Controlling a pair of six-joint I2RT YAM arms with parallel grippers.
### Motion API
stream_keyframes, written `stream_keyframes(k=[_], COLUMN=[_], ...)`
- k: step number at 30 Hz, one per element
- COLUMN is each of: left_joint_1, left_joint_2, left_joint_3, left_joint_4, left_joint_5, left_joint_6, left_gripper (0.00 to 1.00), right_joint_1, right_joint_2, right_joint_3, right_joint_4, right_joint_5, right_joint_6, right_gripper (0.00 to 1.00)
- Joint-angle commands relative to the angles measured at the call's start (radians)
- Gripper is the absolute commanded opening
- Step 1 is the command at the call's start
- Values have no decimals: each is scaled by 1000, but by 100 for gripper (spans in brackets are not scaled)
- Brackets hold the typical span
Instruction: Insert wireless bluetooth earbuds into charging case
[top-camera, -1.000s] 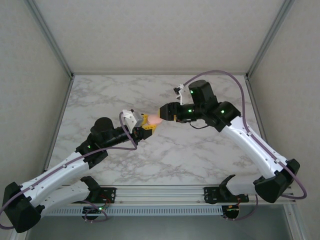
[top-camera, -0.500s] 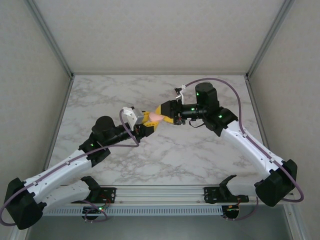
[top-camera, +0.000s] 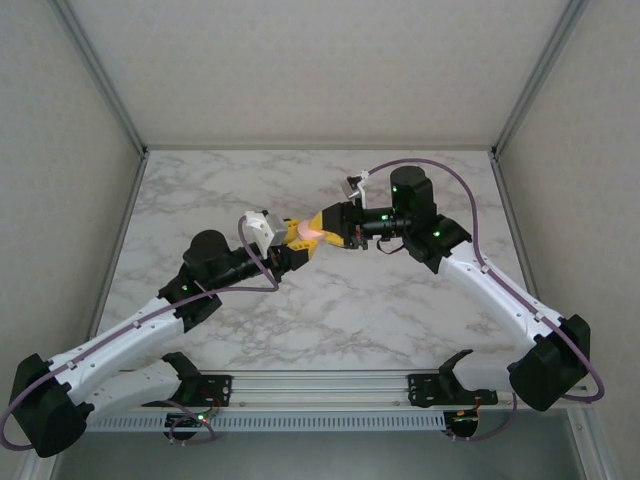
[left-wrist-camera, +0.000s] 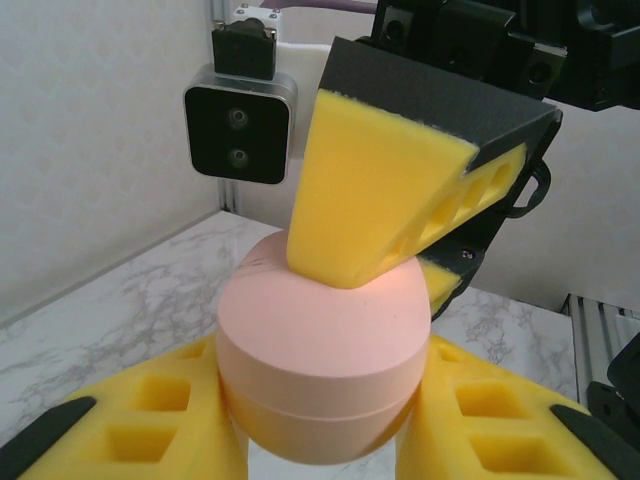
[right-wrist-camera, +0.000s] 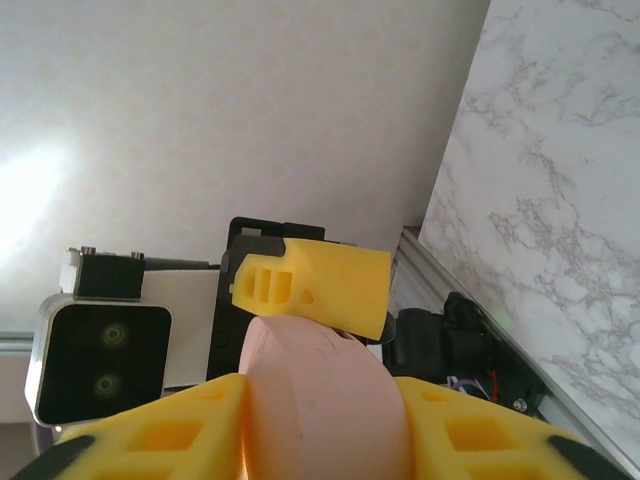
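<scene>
A salmon-pink oval charging case (top-camera: 308, 233), lid shut with its seam showing, hangs in the air above the middle of the table. My left gripper (top-camera: 298, 238) is shut on it, the yellow pads pressing both sides of the case (left-wrist-camera: 320, 370). My right gripper (top-camera: 322, 228) comes from the opposite side and is shut on the same case (right-wrist-camera: 325, 400), its pads flat against both faces. Each wrist view shows the other gripper's yellow finger lying over the top of the case. The earbuds are out of view.
The white marble table (top-camera: 350, 310) lies below the two arms, walled at the back and both sides. An aluminium rail (top-camera: 320, 385) with the arm bases runs along the near edge. The wrist cameras face each other at close range.
The right gripper moved left up to the pink case and closed onto it. The left gripper kept its grip and shifted slightly up and to the right.
</scene>
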Motion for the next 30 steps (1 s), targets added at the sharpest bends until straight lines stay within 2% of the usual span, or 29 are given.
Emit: stream_keyframes(k=[1, 5, 8, 12, 14, 21, 25, 30], left_joint_1=[-8, -8, -8, -8, -8, -8, -8, -7], left_joint_2=[6, 3, 4, 8, 8, -29, -83, -145], left_joint_3=[30, 34, 37, 44, 43, 7, -24, -52], left_joint_4=[8, -28, -56, -92, -104, -131, -145, -154], left_joint_5=[-1, -22, -44, -51, -59, -85, -155, -270], left_joint_6=[6, 20, 31, 48, 48, 42, 23, -25], left_gripper=[32, 36, 41, 49, 57, 69, 71, 75], right_joint_1=[4, 0, -1, -9, -15, -58, -98, -144], right_joint_2=[-3, -13, -27, -52, -67, -145, -165, -130], right_joint_3=[-11, -20, -36, -70, -88, -176, -257, -350], right_joint_4=[17, 12, 31, 77, 98, 43, -27, -32], right_joint_5=[-19, 21, 52, 95, 125, 317, 430, 476], right_joint_6=[-14, -21, -13, 20, 31, -9, -52, -68], right_gripper=[28, 19, 17, 14, 13, 13, 14, 14])
